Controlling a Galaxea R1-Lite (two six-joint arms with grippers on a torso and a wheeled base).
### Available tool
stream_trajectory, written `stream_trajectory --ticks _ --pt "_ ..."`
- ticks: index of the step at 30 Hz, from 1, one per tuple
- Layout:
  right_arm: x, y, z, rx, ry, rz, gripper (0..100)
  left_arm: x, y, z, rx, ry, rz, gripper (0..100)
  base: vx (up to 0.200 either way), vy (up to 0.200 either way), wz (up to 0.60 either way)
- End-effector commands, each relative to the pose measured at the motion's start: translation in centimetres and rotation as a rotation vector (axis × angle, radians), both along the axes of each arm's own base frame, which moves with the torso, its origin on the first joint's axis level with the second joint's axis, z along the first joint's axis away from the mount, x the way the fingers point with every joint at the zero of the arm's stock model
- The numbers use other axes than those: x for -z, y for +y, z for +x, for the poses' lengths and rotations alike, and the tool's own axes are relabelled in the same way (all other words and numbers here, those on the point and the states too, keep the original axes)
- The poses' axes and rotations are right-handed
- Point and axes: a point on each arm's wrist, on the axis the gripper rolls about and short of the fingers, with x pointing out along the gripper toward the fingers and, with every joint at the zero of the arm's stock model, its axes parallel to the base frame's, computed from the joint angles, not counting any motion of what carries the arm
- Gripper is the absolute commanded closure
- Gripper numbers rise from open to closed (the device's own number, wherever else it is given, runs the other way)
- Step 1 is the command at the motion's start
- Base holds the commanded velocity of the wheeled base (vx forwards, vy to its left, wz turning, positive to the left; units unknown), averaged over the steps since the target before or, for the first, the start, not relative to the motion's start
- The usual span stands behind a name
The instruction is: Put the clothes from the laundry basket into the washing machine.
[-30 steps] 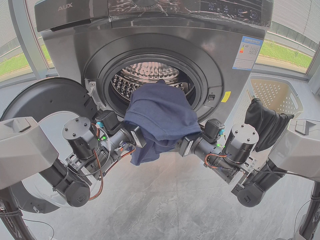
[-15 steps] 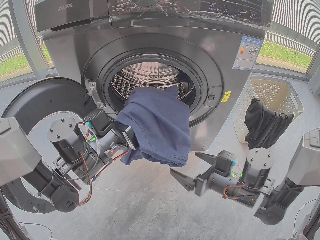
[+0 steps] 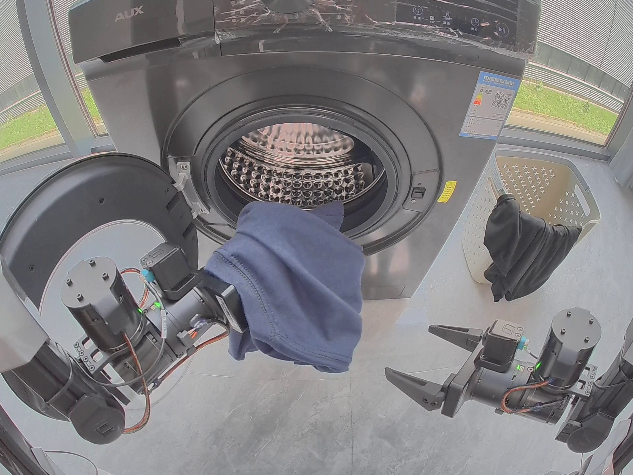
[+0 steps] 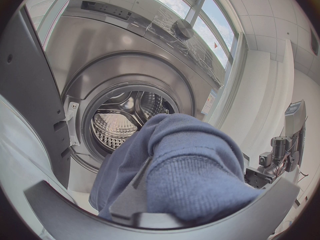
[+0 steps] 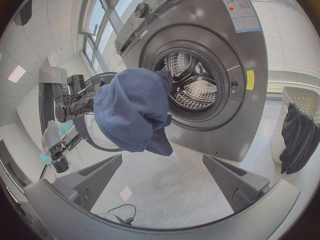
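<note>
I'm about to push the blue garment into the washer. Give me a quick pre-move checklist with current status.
1. Door swung open: ok.
2. Blue garment in front of the drum opening, not inside: ok.
3. Left end effector grip on garment: ok.
4. Right end effector open, holding nothing, apart from garment: ok.
5. Laundry basket emptied: not ok, black garment hangs over its rim.
</note>
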Motion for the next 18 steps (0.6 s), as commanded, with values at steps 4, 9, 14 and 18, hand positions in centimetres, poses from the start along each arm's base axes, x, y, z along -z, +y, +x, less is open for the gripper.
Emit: stream_trajectory --ticks 4,9,14,18 --pt "-0.4 -0.5 0.4 0.030 -0.012 0.013 0 -0.1 0.8 -0.2 -0.017 -0.002 0.004 100 0.000 0.000 0.00" --pt "-0.1 -0.4 0.5 0.029 -0.002 0.006 0 0.4 0.8 0.1 -0.024 0.012 0.016 100 0.200 0.000 0.00" --pt "0.3 -0.3 0.6 0.026 0.010 -0.002 0 0.9 0.6 0.2 -0.022 0.019 0.035 100 0.200 0.000 0.00" --pt "0.3 -0.3 0.6 0.026 0.012 -0.004 0 1.7 0.0 0.1 -0.004 0.044 0.055 100 0.200 0.000 0.00"
